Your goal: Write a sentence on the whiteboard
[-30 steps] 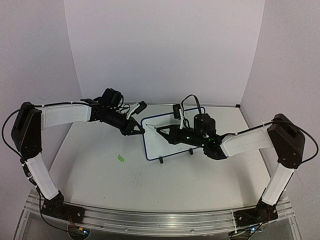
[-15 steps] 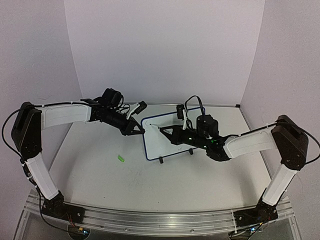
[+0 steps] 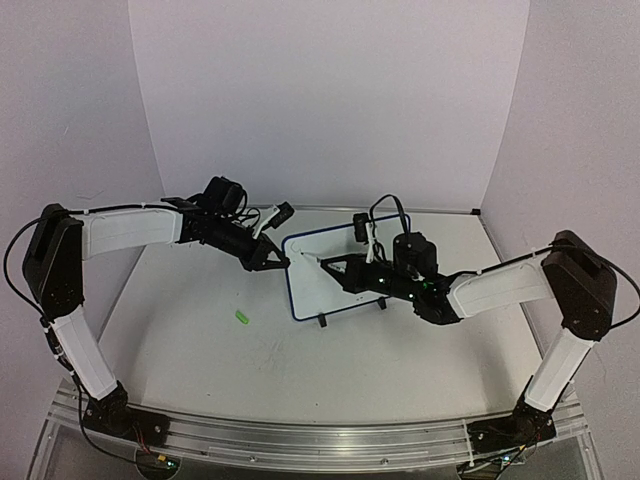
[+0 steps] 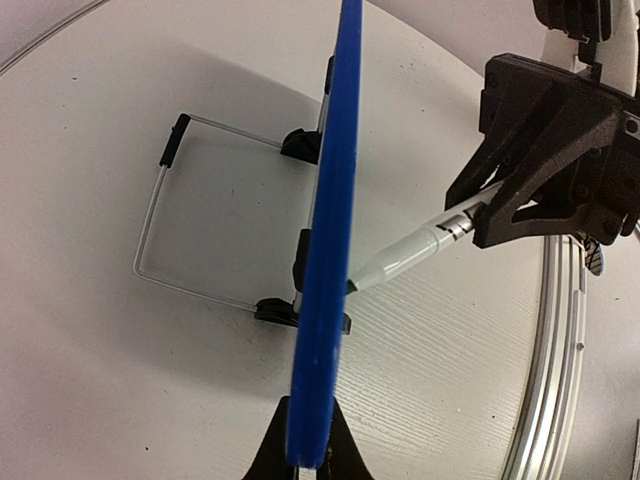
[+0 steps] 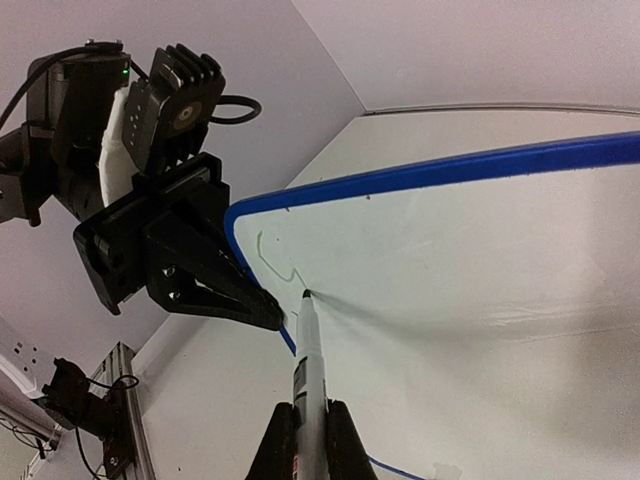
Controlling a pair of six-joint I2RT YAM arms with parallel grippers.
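1. Though seen only edge-on from L wrist cam, plainly whiteboard: blue frame, propped near upright on black feet, wire stand behind.
2. Placed mid-table, between both arms and toward back wall, writing face tilted toward near edge.
3. L gripper: pinched tight on board's left frame edge, one finger each side, nothing else in it.
4. R gripper: closed round marker, barrel between the fingers, tip pointing out past fingertips.
5. Marker tip touching board face near upper left corner, just beside L gripper's fingertips.
6. Sentence: barely begun, only a thin hooked stroke by that corner, ending at marker tip. Colour too faint to call from R wrist cam.
7. Small green bit lying on table left of board, well apart from both grippers, too small to ID.
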